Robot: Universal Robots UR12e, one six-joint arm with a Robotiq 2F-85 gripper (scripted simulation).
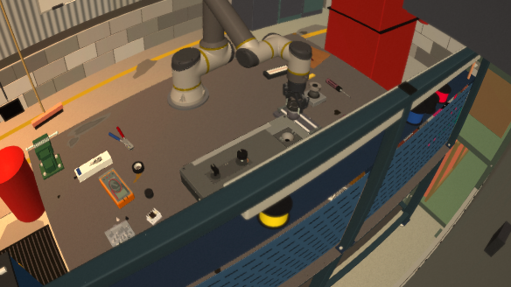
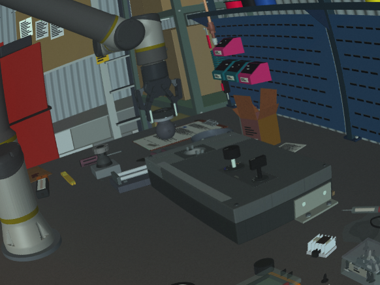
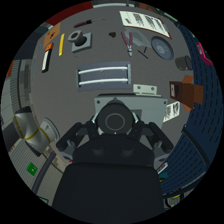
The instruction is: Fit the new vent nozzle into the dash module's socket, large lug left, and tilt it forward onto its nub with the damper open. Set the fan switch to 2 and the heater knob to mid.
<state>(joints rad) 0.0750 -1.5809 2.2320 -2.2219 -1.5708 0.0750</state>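
The dash module's socket (image 2: 193,151) is hidden from the wrist camera behind the vent nozzle (image 2: 164,125), a dark ball with a flat collar on top that my gripper (image 2: 162,113) grips by the collar, in the air a little short of the module's socket end. The grey dash module (image 2: 241,183) lies flat on the bench. Its round socket (image 1: 287,136) sits open near one end. The black heater knob (image 2: 231,153) and the fan switch lever (image 2: 258,163) stand side by side on the top panel. A second nozzle (image 2: 102,157) rests upright on a small grey stand.
A grey rack with two white rails (image 3: 104,76) lies on the bench between the module and the stand. Pliers (image 3: 129,43), a screwdriver (image 3: 87,23), a paper sheet (image 3: 145,22) and a round dish (image 3: 162,47) lie beyond. A cardboard box (image 2: 259,116) stands by the blue pegboard.
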